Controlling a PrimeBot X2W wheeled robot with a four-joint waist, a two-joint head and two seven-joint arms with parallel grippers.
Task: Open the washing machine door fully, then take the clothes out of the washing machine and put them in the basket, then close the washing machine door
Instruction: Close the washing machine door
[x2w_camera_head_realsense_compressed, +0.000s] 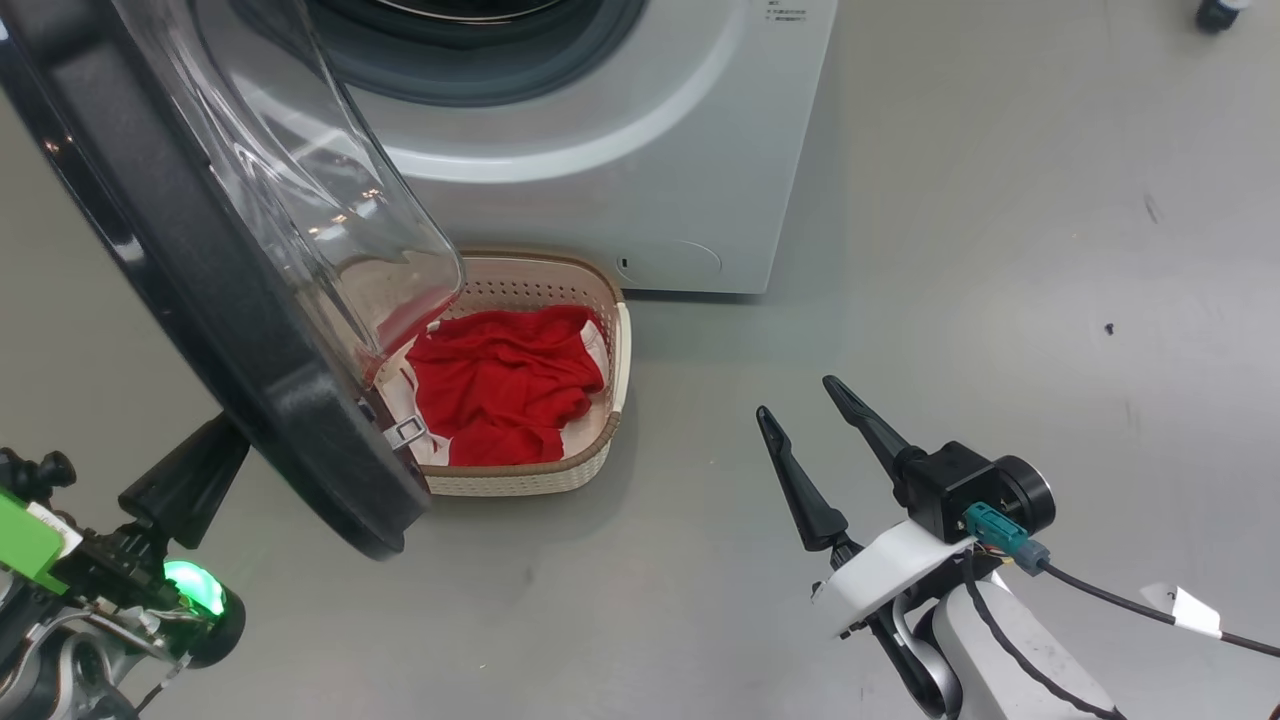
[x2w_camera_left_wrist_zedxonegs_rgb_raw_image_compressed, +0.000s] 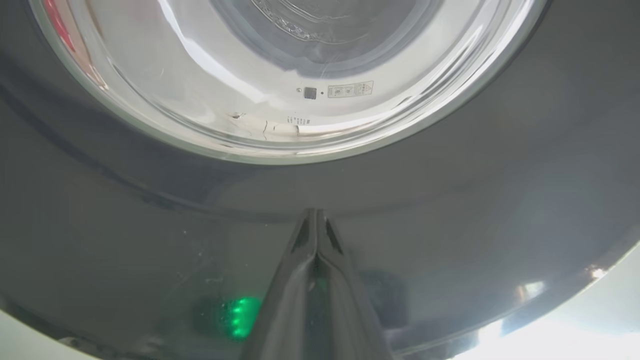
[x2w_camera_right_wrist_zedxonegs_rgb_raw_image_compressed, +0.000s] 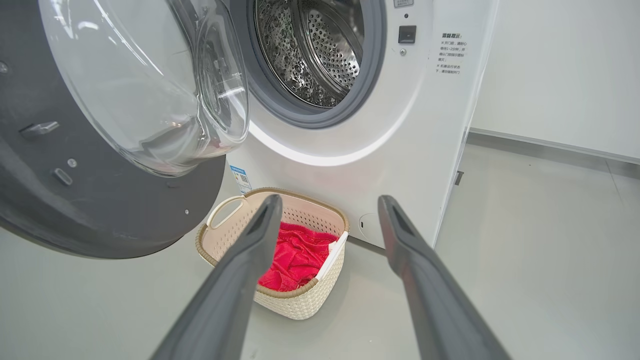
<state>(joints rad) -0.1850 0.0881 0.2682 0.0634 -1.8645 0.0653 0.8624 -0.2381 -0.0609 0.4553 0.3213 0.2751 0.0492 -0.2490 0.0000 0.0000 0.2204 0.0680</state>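
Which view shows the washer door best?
The right wrist view: the door stands open there, showing most of its inner face, with the glass bowl and black rim, cut off at the top and left. The head view shows the door nearly edge-on from above, cropped. The left wrist view shows a close-up of its glossy outer rim and glass.

Before the washing machine (x2w_camera_head_realsense_compressed: 640, 180), the basket (x2w_camera_head_realsense_compressed: 520, 478), clothes (x2w_camera_head_realsense_compressed: 500, 385) inside.

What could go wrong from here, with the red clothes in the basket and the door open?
The washing machine door hangs close over the basket; swinging shut, it might clip the rim. The shut left gripper meets the door's glossy black rim with a narrow tip, so it may slide off instead of pushing.
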